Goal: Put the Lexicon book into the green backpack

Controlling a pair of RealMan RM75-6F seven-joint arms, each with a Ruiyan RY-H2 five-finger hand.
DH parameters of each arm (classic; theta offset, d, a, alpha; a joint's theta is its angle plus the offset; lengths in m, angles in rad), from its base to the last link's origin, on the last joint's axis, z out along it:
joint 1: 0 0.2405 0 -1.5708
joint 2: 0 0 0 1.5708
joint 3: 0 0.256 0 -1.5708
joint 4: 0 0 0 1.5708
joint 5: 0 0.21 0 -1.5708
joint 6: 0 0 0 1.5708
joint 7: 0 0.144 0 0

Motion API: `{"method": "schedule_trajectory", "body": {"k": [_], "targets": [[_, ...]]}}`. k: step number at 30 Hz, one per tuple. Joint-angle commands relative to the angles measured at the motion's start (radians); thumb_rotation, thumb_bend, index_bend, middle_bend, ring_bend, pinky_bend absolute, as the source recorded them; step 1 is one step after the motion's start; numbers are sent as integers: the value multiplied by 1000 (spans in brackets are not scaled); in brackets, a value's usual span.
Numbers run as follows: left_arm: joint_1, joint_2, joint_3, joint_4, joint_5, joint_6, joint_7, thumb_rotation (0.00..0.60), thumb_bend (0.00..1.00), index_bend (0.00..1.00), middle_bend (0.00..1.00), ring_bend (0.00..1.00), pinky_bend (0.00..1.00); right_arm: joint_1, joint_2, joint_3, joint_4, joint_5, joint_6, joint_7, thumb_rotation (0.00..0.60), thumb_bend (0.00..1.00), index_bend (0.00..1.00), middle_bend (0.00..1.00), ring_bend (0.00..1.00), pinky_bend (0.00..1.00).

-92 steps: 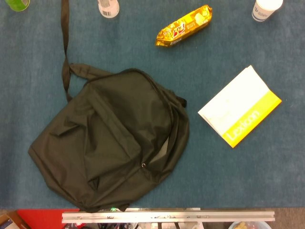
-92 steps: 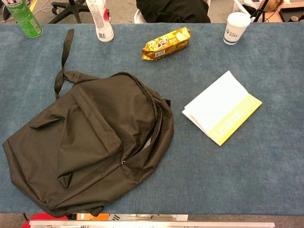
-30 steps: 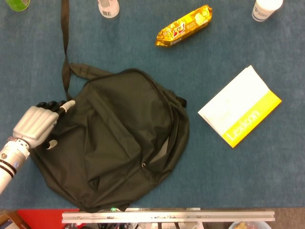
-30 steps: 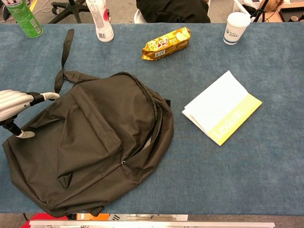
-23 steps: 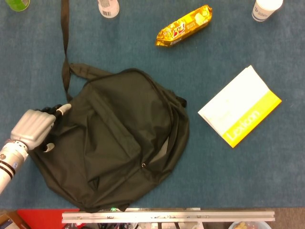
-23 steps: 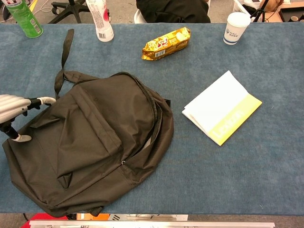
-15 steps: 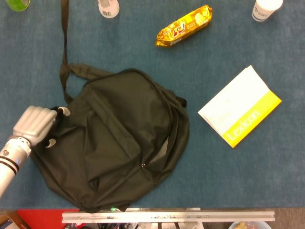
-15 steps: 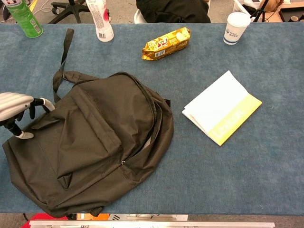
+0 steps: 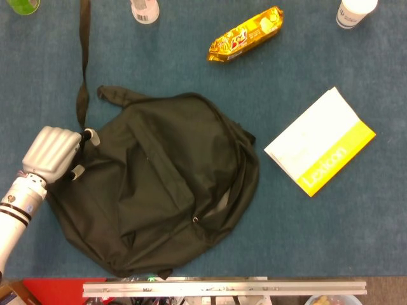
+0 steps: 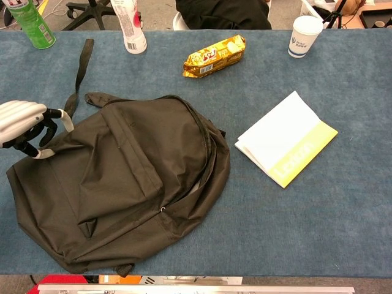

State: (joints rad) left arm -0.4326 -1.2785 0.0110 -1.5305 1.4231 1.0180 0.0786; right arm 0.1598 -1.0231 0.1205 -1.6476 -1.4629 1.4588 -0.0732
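Observation:
The dark olive-green backpack (image 9: pixel 159 184) lies flat on the blue table, its zip gaping along the right side. In the chest view the backpack (image 10: pixel 122 184) fills the near left. My left hand (image 9: pixel 54 152) is at its left edge with fingers curled into the fabric, gripping it; the chest view shows the same hand (image 10: pixel 21 125) holding the bag's upper left corner. The Lexicon book (image 9: pixel 321 141), white with a yellow band, lies closed to the right of the bag, and the chest view shows this book (image 10: pixel 286 138) untouched. My right hand is out of sight.
A gold snack pack (image 9: pixel 246 33) lies beyond the bag. A paper cup (image 10: pixel 304 35) stands far right, a white bottle (image 10: pixel 130 24) and a green can (image 10: pixel 29 23) far left. The bag's long strap (image 9: pixel 82 57) trails toward the far edge.
My left hand came down and closed on the backpack's left edge; the bag's top shifted slightly right, and its strap straightened. The book stayed put.

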Motion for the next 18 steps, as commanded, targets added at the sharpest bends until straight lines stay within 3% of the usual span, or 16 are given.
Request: {"method": "schedule_trajectory", "body": {"k": [1, 18], "targets": [[-6, -8, -11, 18, 27, 26, -16, 600, 293, 646, 748, 831, 965, -3, 0, 1, -1, 0, 5, 2, 600, 290, 253, 380, 268, 453], [-189, -10, -143, 109, 23, -53, 35, 600, 294, 646, 738, 802, 953, -30, 14, 3, -15, -4, 45, 10, 600, 289, 253, 382, 268, 454]]}}
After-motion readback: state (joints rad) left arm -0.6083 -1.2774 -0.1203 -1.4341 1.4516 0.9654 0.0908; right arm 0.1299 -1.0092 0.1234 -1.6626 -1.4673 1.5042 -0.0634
